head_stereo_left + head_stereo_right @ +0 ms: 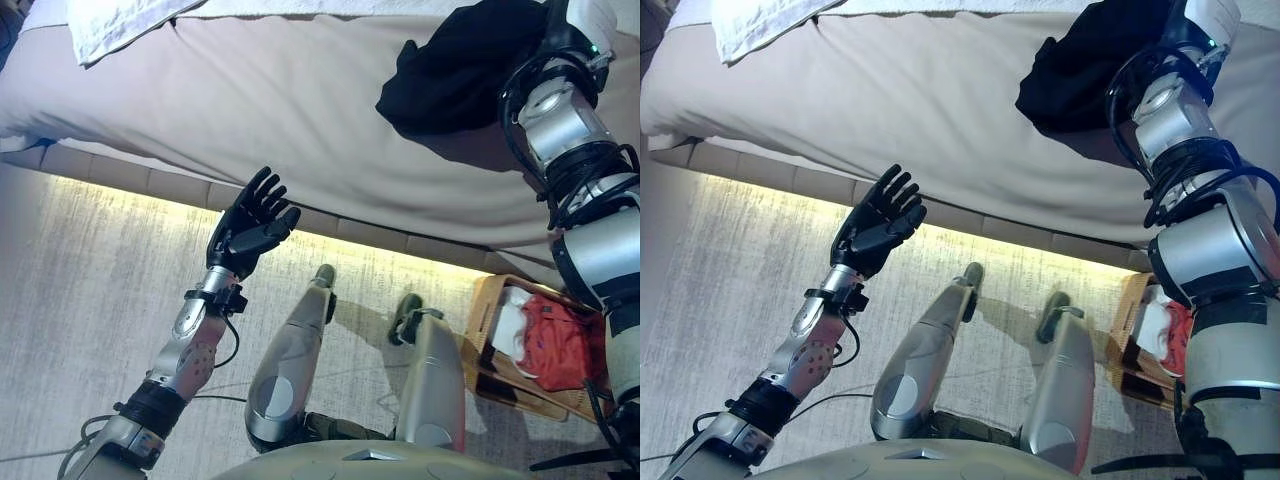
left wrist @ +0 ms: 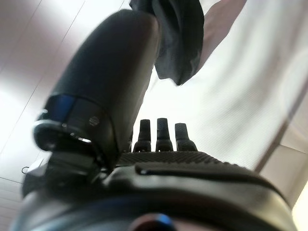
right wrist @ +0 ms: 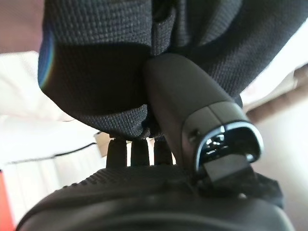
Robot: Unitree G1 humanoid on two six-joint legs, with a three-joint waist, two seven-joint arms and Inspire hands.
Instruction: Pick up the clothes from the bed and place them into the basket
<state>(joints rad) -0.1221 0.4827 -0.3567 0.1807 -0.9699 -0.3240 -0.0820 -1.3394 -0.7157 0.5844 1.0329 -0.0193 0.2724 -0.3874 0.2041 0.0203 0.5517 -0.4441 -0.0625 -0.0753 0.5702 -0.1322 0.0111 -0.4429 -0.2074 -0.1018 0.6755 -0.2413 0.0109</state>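
A black garment is bunched at the right side of the beige bed. My right arm reaches up to it. In the right wrist view my right hand has its thumb pressed into the black cloth, pinching it against the fingers. My left hand is open and empty, raised over the floor in front of the bed's edge. The left wrist view shows its straight fingers with the black garment beyond them. A wooden basket stands on the floor at the lower right.
The basket holds a red garment and a white one. A white towel lies at the bed's far left. A lit strip runs under the bed's edge above the grey carpet.
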